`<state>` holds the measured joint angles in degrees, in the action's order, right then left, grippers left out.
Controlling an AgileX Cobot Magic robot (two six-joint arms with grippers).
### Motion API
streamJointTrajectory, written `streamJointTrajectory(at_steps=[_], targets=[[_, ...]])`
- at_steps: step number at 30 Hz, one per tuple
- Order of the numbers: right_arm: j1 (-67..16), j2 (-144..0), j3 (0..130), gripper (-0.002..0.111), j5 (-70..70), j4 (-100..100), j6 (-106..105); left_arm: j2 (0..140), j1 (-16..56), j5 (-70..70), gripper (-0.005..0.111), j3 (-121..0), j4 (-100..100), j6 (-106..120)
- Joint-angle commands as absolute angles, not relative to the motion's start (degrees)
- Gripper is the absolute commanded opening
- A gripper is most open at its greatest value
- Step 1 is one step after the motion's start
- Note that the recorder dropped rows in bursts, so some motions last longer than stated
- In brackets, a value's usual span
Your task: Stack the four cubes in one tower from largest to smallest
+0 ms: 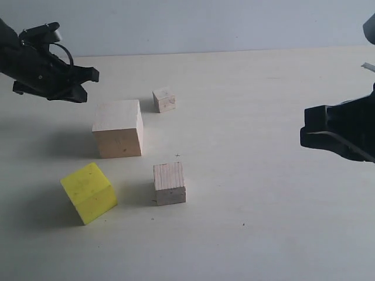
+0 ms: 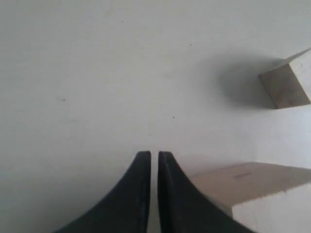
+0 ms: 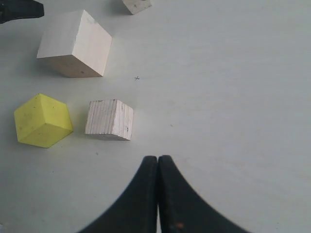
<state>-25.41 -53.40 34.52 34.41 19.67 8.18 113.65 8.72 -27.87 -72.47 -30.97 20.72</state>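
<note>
All four cubes lie apart on the white table, none resting on another. The largest pale wood cube (image 1: pixel 118 127) (image 3: pixel 73 43) sits left of centre, with its top edge (image 2: pixel 257 187) right beside my left gripper. The yellow cube (image 1: pixel 89 192) (image 3: pixel 43 121) lies in front of it, turned at an angle. The smaller wood cube (image 1: pixel 169 183) (image 3: pixel 110 120) is to the yellow one's right. The tiny cube (image 1: pixel 164 99) (image 2: pixel 286 85) (image 3: pixel 136 5) is behind. My left gripper (image 1: pixel 92 76) (image 2: pixel 154 154) hovers behind and left of the largest cube, open by a thin slit, with nothing between its jaws. My right gripper (image 1: pixel 304 126) (image 3: pixel 158 158) is shut and empty at the right.
The pale table top (image 1: pixel 252 193) runs back to a grey wall (image 1: pixel 205 23). Only the cubes stand on the table. A small pen mark (image 1: pixel 177 156) sits near the middle.
</note>
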Motion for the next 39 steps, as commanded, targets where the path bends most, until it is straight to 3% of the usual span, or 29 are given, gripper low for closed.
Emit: streamJointTrajectory(at_steps=[1,24,39], targets=[[-25.6,-53.4,34.7,0.0,34.2,19.3,7.5,118.3,8.6,-27.6,0.008,-77.0,-32.3,20.5],[-25.6,-53.4,34.7,0.0,34.2,19.3,7.5,122.5,14.7,-44.7,0.008,-79.4,-39.4,21.9],[-25.6,-53.4,34.7,0.0,35.5,19.3,7.5,116.6,17.1,-48.6,0.008,-76.1,-41.2,18.9]])
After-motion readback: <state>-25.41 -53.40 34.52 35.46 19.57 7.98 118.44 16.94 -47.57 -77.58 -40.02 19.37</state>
